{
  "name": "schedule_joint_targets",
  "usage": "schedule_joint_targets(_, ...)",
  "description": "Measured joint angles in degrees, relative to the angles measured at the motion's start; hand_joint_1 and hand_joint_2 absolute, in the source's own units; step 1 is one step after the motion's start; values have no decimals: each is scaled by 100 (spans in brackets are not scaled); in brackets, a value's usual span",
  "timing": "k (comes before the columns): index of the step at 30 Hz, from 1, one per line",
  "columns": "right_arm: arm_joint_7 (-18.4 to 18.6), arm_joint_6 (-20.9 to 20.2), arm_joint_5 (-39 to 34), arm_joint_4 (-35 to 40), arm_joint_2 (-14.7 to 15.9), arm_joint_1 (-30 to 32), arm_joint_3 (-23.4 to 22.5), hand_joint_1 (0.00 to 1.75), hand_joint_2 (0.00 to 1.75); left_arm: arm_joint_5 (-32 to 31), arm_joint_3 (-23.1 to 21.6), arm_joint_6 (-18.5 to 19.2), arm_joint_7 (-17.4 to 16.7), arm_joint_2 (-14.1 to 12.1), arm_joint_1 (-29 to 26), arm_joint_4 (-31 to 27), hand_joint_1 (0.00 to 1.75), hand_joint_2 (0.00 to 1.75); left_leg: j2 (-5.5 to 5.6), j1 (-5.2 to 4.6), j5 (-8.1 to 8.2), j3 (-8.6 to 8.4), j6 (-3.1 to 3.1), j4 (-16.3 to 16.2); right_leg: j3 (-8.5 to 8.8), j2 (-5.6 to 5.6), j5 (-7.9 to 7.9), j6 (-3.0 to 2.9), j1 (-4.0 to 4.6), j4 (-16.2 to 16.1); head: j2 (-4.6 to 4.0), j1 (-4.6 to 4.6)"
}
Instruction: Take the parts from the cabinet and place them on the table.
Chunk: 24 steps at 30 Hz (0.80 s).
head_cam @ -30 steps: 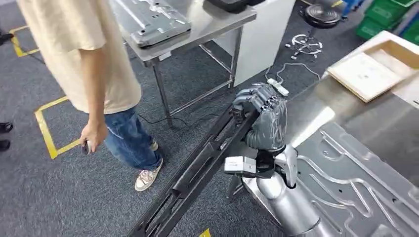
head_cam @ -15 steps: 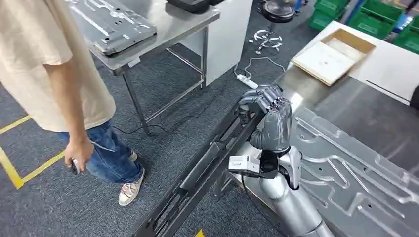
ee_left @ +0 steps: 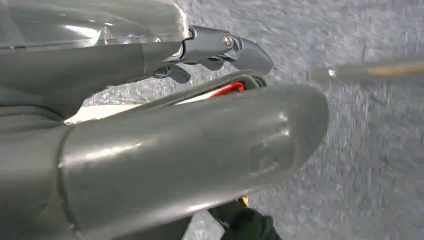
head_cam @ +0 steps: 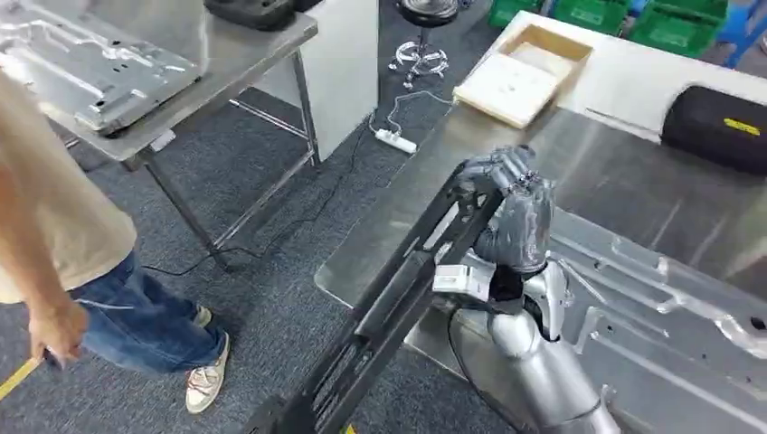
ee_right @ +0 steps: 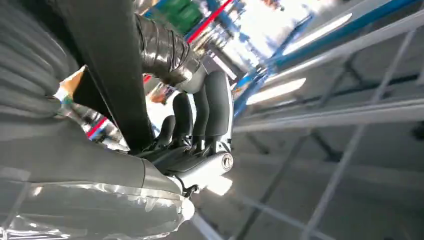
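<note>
The robot's right hand [head_cam: 511, 203], grey and ribbed with dark fingers, is curled tight around the upper end of a long black slotted metal frame part [head_cam: 398, 307], which slants from the hand down toward the near floor. The hand and the top of the part hang above the edge of the shiny steel tabletop [head_cam: 633, 190], where a large pressed silver sheet-metal panel [head_cam: 651, 307] already lies. The left hand [ee_left: 150, 150] appears in its wrist view over grey carpet; whether it grips anything cannot be told. By this judgement the part is out of the cabinet and carried to the tabletop; lowering and releasing it remain.
</note>
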<state>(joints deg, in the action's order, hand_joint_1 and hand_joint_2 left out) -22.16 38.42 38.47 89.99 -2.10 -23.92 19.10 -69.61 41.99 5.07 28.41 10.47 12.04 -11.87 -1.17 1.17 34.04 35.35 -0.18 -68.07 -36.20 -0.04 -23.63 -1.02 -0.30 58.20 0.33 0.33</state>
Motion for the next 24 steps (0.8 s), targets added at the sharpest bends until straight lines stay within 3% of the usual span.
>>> schedule_joint_targets(1, 20, 0, 0, -15, 0, 16, -38, 175, 175, 4, -2, 2, -2, -2, -37, 0, 0, 0, 53, 0, 173, 246, -12, -464, 2, 92, -9, -13, 5, 6, 0, -2)
schedule_joint_targets(2, 42, 0, -13, -37, 2, 27, -79, 175, 175, 7, -2, 11, -4, -4, -67, 0, 0, 0, 69, 1, 208, 408, -24, -732, -1, 183, -11, -14, 7, 17, 0, -2)
schedule_joint_targets(3, 59, -2, -26, -70, 7, 28, -129, 175, 175, 15, -4, 15, -4, -7, -83, 0, 0, 0, 69, 5, 106, 454, -34, -746, -2, 277, -18, -10, 3, 36, 0, -2)
schedule_joint_targets(5, 96, -11, -59, -146, 22, 25, -242, 175, 175, 46, -9, 16, -4, -9, -83, 0, 0, 0, 103, 30, -413, 223, -51, -101, -2, 464, -53, 31, -22, 102, 0, 0)
schedule_joint_targets(6, 114, -13, -66, -173, 28, 23, -271, 175, 175, 48, -11, 18, -4, -13, -81, 0, 0, 0, 225, 57, -684, 34, -57, 366, -9, 546, -85, 66, -36, 158, 0, -4)
schedule_joint_targets(7, 118, -15, -74, -195, 35, 17, -293, 175, 175, 48, -11, 18, -4, -15, -90, 0, 0, 0, 524, 93, -680, -51, -51, 576, -48, 606, -118, 98, -53, 217, 0, 2)
schedule_joint_targets(8, 120, -28, -77, -216, 44, -6, -317, 175, 175, 48, -13, 18, -7, -18, -99, 0, 0, 0, 613, 94, -623, -98, -43, 724, -118, 690, -141, 139, -25, 311, 0, 0)
schedule_joint_targets(11, 118, -28, -79, -256, 70, 20, -359, 175, 175, 50, -18, 18, -11, -33, -84, 0, 0, 0, 464, 14, -646, -82, 59, 673, -174, 856, -75, 262, -100, 238, 0, -2)
schedule_joint_targets(12, 118, -24, -79, -271, 100, 19, -387, 175, 175, 50, -29, 18, -11, -22, -67, 0, 0, 0, 397, 61, -684, -99, 119, 734, -187, 876, -75, 292, -98, 240, 0, -2)
schedule_joint_targets(14, 122, -13, -85, -302, 122, -29, -444, 175, 175, 61, -48, 18, -11, -26, -52, -4, 0, 0, 270, 45, -710, -134, 169, 785, -302, 248, -248, 321, -46, 525, 0, 15)
schedule_joint_targets(15, 127, -13, -107, -350, 144, -70, -492, 175, 175, 59, -50, 18, -11, -26, -58, -4, 0, 0, 184, 26, -702, -136, 187, 787, -505, 114, -441, 345, -57, 914, 0, 11)
schedule_joint_targets(16, 129, -13, -127, -405, 151, -81, -540, 175, 175, 59, -50, 18, -18, -33, -64, -4, 0, 0, 103, 12, -693, -137, 201, 786, -708, 64, -601, 362, -64, 1301, 0, 7)
schedule_joint_targets(17, 133, -13, -151, -483, 179, -80, -608, 175, 175, 61, -53, 15, -22, -42, -63, -4, 0, 0, 22, 5, -683, -137, 213, 786, -895, 40, -701, 372, -69, 1635, 0, 11)
schedule_joint_targets(18, 133, -11, -155, -569, 214, -83, -685, 175, 175, 61, -53, 15, -22, -46, -55, -4, 0, 0, -53, 1, -675, -139, 221, 785, -979, 31, -670, 381, -74, 1759, 0, 9)
schedule_joint_targets(19, 133, -9, -155, -657, 255, -86, -786, 175, 175, 66, -57, 15, -26, -46, -45, -4, 0, 0, -114, -1, -662, -149, 223, 785, -925, 27, -525, 379, -80, 1628, 0, 11)
schedule_joint_targets(20, 131, -9, -155, -722, 284, -105, -873, 175, 175, 68, -64, 15, -28, -46, -34, -4, 0, 0, -177, -5, -648, -167, 217, 785, -760, 9, -311, 367, -81, 1303, 0, 9)
schedule_joint_targets(21, 127, -7, -155, -796, 315, -147, -973, 175, 175, 74, -72, 15, -28, -46, -22, -4, 0, 0, -253, -6, -624, -200, 204, 785, -482, -58, -50, 342, -75, 788, 0, 11)
schedule_joint_targets(22, 127, -2, -155, -855, 341, -194, -1047, 175, 175, 81, -83, 15, -31, -46, -8, -4, 0, 0, -306, -15, -597, -238, 183, 787, -248, -313, 77, 303, -38, 324, 0, 11)
schedule_joint_targets(23, 129, 0, -157, -907, 352, -253, -1102, 175, 175, 87, -90, 15, -33, -48, -3, -4, 0, 0, -377, -52, -579, -244, 152, 805, -211, -478, -25, 272, 77, 251, 0, 13)
schedule_joint_targets(24, 133, 11, -160, -975, 358, -283, -1146, 175, 175, 107, -94, 15, -44, -50, 3, -4, 0, 0, -428, -61, -558, -259, 119, 803, -217, -387, 16, 203, 74, 202, 0, 4)
